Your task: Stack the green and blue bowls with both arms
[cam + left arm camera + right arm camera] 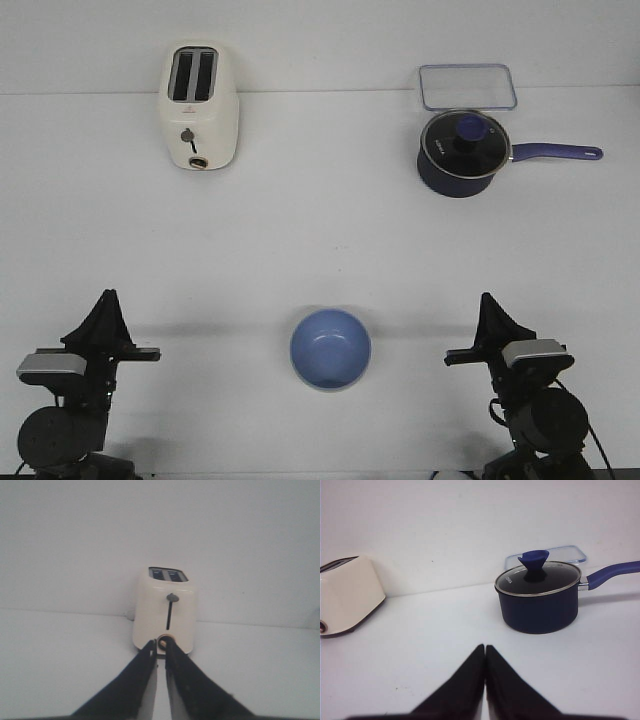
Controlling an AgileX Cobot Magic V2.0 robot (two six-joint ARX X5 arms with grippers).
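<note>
the blue bowl (331,348) sits upright on the white table (320,240), mouth facing up, near the front edge and midway between the two arms. being round, it has no long axis and points no particular way. no green bowl shows in any view.

the left gripper (108,298) is at about 9 o'clock from the bowl, well apart from it; in the left wrist view (160,647) its black fingers (135,680) nearly meet at the tips with only a thin slit between them, holding nothing. the right gripper (486,301) is at about 3 o'clock from the bowl, also well apart, and its wrist view (485,650) shows the fingers (507,682) pressed together and empty. the bowl touches neither gripper and appears in neither wrist view.

farther out, at about 11 o'clock from the bowl, a cream toaster (199,106) stands with its slots up and its lever side facing the robot. at about 1 o'clock is a dark navy saucepan (461,153) with a glass lid, handle pointing to 3 o'clock. just behind the pan, touching or nearly so, lies a clear rectangular container (467,86).
</note>
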